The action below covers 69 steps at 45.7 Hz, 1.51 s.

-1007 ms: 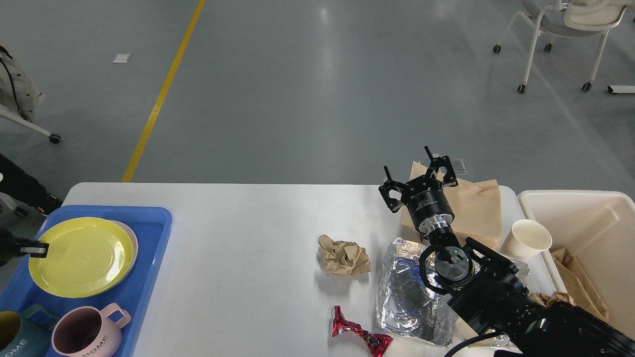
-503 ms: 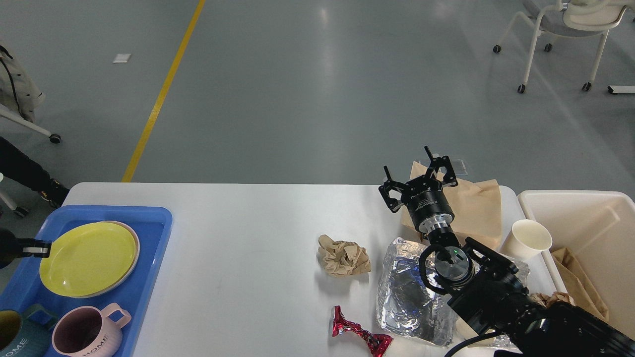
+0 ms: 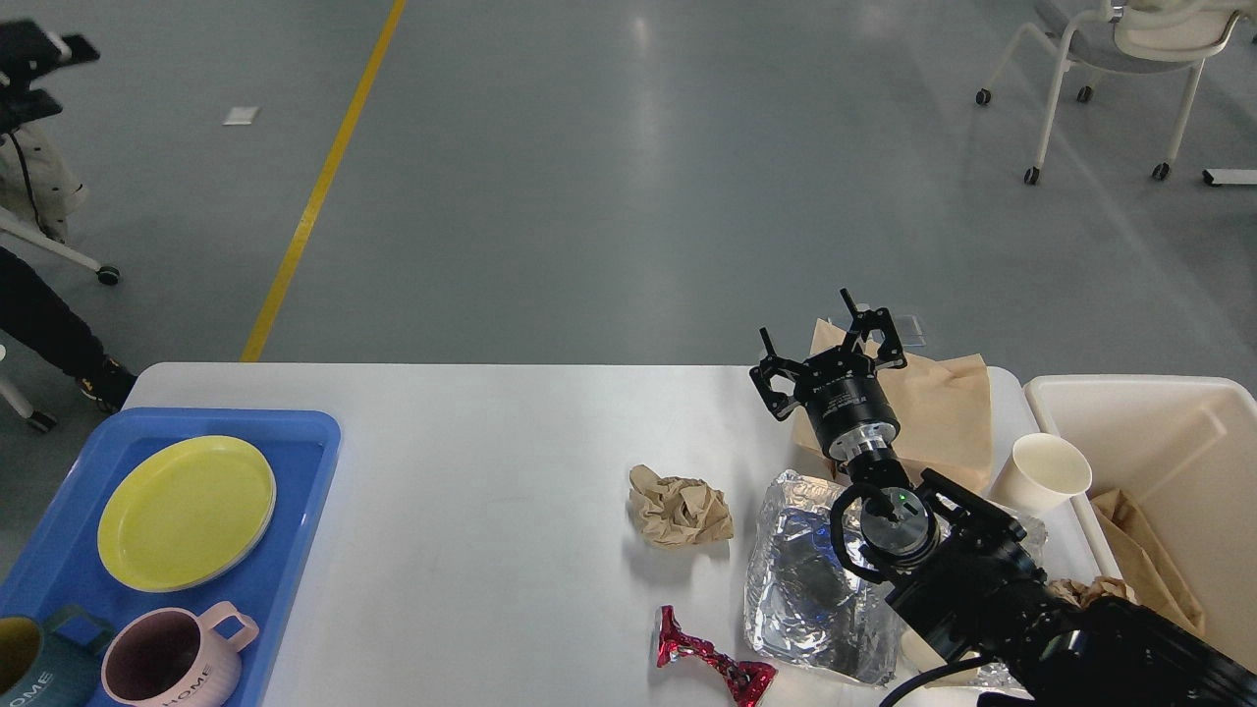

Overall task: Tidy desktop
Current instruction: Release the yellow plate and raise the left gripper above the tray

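The white desktop holds scattered litter: a crumpled brown paper ball, a crinkled foil sheet, a red foil wrapper, a flat brown paper bag and a white paper cup. My right gripper is open and empty, held above the table's far edge over the left end of the paper bag. Its arm crosses over the foil sheet. My left gripper is raised at the top left of the view.
A blue tray at the left holds a yellow plate on another plate, a pink mug and a teal mug. A cream bin with brown paper inside stands at the right. A wheeled chair stands far right.
My left gripper let go of the yellow plate and rose to the top left of the view. The plate now lies flat in the tray. My right arm has not moved.
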Available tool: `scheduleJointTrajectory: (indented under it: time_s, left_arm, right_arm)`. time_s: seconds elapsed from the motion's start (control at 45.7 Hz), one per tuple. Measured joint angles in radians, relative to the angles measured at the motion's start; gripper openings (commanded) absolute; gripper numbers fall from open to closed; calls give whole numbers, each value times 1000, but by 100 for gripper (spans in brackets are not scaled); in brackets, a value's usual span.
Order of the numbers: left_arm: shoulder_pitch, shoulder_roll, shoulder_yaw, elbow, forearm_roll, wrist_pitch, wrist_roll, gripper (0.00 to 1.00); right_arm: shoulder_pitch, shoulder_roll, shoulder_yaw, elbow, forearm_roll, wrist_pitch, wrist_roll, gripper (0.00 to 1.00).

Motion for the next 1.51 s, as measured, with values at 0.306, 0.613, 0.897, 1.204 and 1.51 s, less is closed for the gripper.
scheduleJointTrajectory:
  time_s: [0.306,0.613,0.897,1.204,1.51]
  left_arm:
    - [233,-240,-524,0,-813,-159,429,95]
    - [309,-335,-734,-2,-821,-122,506,98]
    - [313,-421,-826,0,-827,-57,498,98]
    - [349,-482,-861,2,-831,28,491,99]
    - [508,-557,-926,7,-830,15,487,99]
  right_arm:
    - [0,0,0,-1,0,-2,0,100]
    - [0,0,0,-2,0,-2,0,100]
    - [0,0,0,0,0,-2,0,100]
    - [0,0,0,0,0,0,0,100]
    - [0,0,0,0,0,0,0,100]
